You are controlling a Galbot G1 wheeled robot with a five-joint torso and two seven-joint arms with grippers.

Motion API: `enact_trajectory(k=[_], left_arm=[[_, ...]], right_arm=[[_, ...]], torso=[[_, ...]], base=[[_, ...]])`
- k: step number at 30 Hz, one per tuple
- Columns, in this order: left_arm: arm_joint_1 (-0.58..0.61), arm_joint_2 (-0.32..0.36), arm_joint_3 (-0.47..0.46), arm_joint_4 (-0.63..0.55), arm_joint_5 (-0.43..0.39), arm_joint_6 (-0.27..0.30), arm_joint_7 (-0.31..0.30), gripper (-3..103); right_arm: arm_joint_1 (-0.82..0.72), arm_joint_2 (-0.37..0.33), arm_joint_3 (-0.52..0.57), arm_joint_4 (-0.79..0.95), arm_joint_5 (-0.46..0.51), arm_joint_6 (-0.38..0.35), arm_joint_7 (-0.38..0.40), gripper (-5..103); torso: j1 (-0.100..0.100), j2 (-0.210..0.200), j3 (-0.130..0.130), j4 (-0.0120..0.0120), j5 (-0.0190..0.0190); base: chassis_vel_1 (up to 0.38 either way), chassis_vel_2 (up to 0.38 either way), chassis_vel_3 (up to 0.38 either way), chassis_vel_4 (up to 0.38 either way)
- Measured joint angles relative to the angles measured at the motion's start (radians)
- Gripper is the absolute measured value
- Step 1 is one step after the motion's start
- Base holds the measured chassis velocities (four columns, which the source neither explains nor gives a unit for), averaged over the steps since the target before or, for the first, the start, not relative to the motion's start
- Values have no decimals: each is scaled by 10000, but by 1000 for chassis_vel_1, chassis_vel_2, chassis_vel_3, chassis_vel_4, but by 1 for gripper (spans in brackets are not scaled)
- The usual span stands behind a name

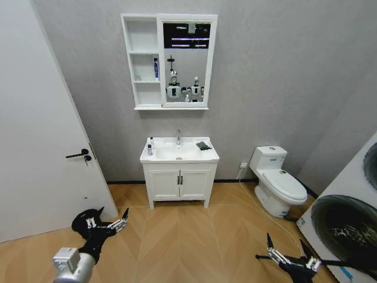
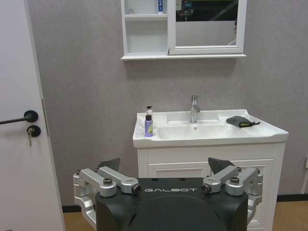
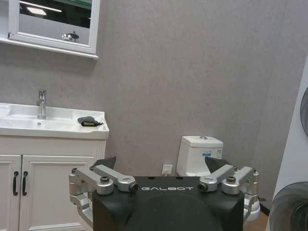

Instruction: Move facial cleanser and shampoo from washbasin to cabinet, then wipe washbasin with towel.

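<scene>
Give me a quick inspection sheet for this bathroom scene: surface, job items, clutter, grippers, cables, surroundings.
Surface: washbasin rim holds items at both sides; tap at the back.
Job's things: two small bottles upright at the basin's left rear corner; dark towel on the right rim; cabinet on the wall above, a blue-labelled tube already in its middle shelf.
Clutter: nothing seen.
Grippers: left gripper and right gripper both open, held up in the air, far from the basin.
Cables: a white cord runs from a wall socket across the floor beside the toilet.
Surroundings: closed door at left, washing machine at right.
</scene>
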Motion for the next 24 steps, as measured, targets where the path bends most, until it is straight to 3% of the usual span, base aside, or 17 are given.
enact_trajectory(k=[24], left_arm=[[0,0,0,1,0,0,0,100]], right_arm=[[0,0,0,0,0,0,0,100]], torso=[[-2,1,-1,0,0]], base=[[-2,1,3,-3]])
